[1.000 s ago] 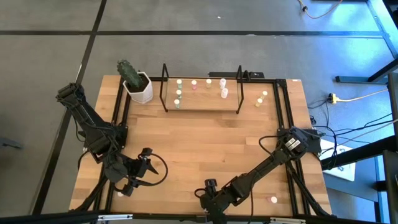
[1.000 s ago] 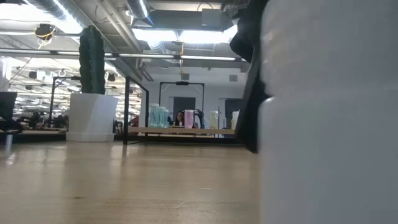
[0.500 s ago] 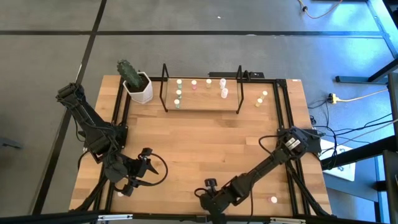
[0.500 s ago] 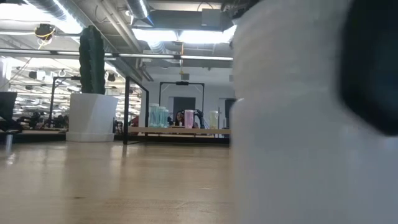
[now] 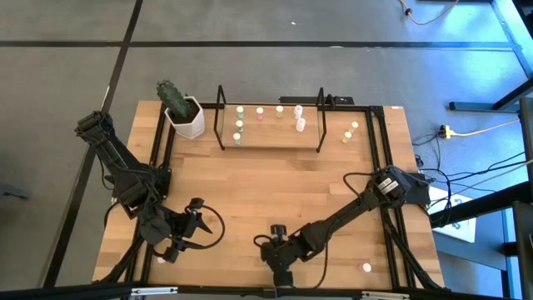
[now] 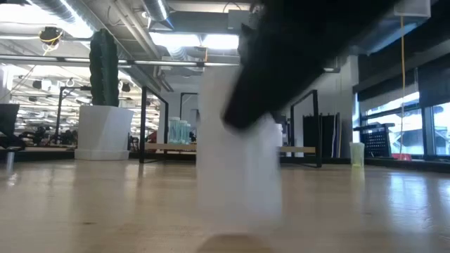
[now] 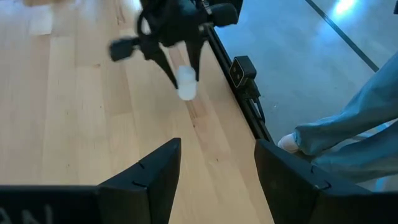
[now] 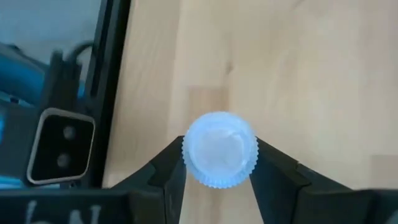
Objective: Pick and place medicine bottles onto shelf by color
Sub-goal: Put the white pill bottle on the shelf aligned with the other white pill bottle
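Near the front-left bench corner, left tool (image 5: 185, 223): parked high over the wood, its two fingers (image 7: 152, 177) standing apart with nothing between them; this arm waits
Front-left edge: one small bottle (image 5: 160, 260) lies on the bench just beside the left arm, untouched
Front centre, right tool (image 5: 278, 255): closed down on a white-capped bottle (image 8: 219, 149); the ribbed cap sits between both fingers in the right wrist view, and the left wrist view shows the bottle hanging under the dark tool, seemingly just clear of the wood
Front right: another bottle (image 5: 366, 267) waits near the bench edge
Back centre, shelf (image 5: 271, 140): wire rack with a wooden floor holding several bottles in rows, greenish ones (image 5: 239, 124) toward its left end, pale ones (image 5: 299, 117) toward its right
Back right: two yellowish bottles (image 5: 350, 132) stand on the bench outside the shelf
Step in hand: by my reading, the pick is made and the carry is starting
Next move: lift clear, travel across to the shelf, and set the bottle upright among the whitish ones without knocking its neighbours or the wire end loop
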Controlling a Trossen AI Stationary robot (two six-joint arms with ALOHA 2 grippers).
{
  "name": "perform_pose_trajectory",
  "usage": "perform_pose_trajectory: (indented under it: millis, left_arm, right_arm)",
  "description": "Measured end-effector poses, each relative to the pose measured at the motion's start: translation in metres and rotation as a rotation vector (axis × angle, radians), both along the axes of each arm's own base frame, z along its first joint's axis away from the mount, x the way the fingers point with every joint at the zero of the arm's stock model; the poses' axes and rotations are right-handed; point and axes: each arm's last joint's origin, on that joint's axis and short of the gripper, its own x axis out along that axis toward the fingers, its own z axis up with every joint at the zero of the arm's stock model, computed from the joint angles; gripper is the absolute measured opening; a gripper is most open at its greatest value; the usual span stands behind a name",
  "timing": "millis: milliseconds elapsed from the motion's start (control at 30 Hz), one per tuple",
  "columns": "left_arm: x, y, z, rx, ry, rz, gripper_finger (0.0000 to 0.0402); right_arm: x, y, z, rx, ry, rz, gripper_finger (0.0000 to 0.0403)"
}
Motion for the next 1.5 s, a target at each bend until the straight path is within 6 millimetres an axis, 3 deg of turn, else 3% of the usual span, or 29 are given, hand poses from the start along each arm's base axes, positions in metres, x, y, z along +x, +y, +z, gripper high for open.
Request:
perform_pose_trajectory:
  millis: [233,567,767,967,1200,1500]
  left_arm:
    - [0.0,0.0,0.0,0.0,0.0,0.0,0.0198]
    - [0.0,0.0,0.0,0.006,-0.004,0.006,0.0198]
    - [0.005,0.006,0.001,0.006,-0.046,0.15,0.0198]
    - [0.014,0.018,0.002,-0.044,-0.093,0.375,0.0198]
    - [0.025,0.037,0.005,0.04,-0.224,0.63,0.0198]
    - [0.035,0.051,0.005,0.043,-0.216,0.698,0.0198]
  right_arm:
    - [0.011,-0.024,0.041,0.004,-0.01,-0.096,0.015]
    - [0.013,-0.063,0.104,-0.102,0.073,-0.406,0.0155]
    - [0.008,-0.094,0.135,-0.189,0.124,-0.577,0.0155]
    - [0.004,-0.13,0.149,-0.253,0.219,-0.67,0.0155]
    - [0.003,-0.163,0.15,-0.302,0.307,-0.697,0.0152]
    - [0.007,-0.182,0.154,-0.312,0.294,-0.666,0.0154]
